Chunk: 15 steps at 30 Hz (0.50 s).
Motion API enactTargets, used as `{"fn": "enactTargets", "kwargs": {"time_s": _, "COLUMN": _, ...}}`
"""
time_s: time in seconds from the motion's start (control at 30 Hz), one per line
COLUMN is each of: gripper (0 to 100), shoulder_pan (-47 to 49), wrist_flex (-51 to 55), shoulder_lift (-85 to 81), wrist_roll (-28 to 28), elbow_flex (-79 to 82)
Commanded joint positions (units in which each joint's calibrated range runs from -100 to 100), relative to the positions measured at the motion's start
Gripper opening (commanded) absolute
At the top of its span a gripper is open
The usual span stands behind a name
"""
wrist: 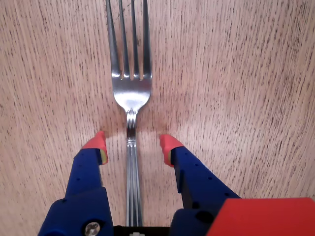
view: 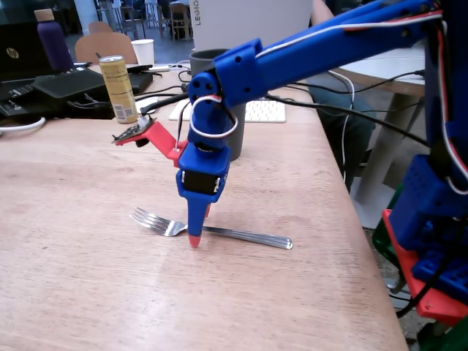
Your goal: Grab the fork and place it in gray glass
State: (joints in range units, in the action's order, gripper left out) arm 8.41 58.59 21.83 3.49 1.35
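Observation:
The silver fork (view: 212,230) lies flat on the wooden table, tines to the left in the fixed view. My blue gripper (view: 196,238) with red tips points straight down onto its neck. In the wrist view the fork (wrist: 130,93) runs up the middle, and the gripper (wrist: 132,143) is open with one fingertip (wrist: 96,143) on each side of the handle, not touching it. The dark gray glass (view: 232,139) stands behind the arm, mostly hidden by it.
A yellow can (view: 120,88) stands at the back left, with a small white cup (view: 143,51), a laptop (view: 29,80) and cables behind it. A white keyboard (view: 265,111) lies beside the glass. The table's edge (view: 351,219) runs down the right.

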Motion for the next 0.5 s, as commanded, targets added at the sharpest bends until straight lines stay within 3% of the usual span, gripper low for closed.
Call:
{"fn": "enactTargets", "kwargs": {"time_s": 0.0, "gripper": 24, "shoulder_pan": 0.22, "wrist_flex": 0.36, "shoulder_lift": -0.48, "wrist_roll": 0.15, "elbow_flex": -2.63}}
{"fn": "enactTargets", "kwargs": {"time_s": 0.1, "gripper": 22, "shoulder_pan": 0.39, "wrist_flex": 0.44, "shoulder_lift": -0.39, "wrist_roll": 0.15, "elbow_flex": -2.53}}
{"fn": "enactTargets", "kwargs": {"time_s": 0.2, "gripper": 1, "shoulder_pan": 0.39, "wrist_flex": 1.01, "shoulder_lift": -0.39, "wrist_roll": 0.15, "elbow_flex": -2.53}}
{"fn": "enactTargets", "kwargs": {"time_s": 0.47, "gripper": 0, "shoulder_pan": 0.39, "wrist_flex": 1.18, "shoulder_lift": -0.39, "wrist_roll": 0.15, "elbow_flex": -2.53}}
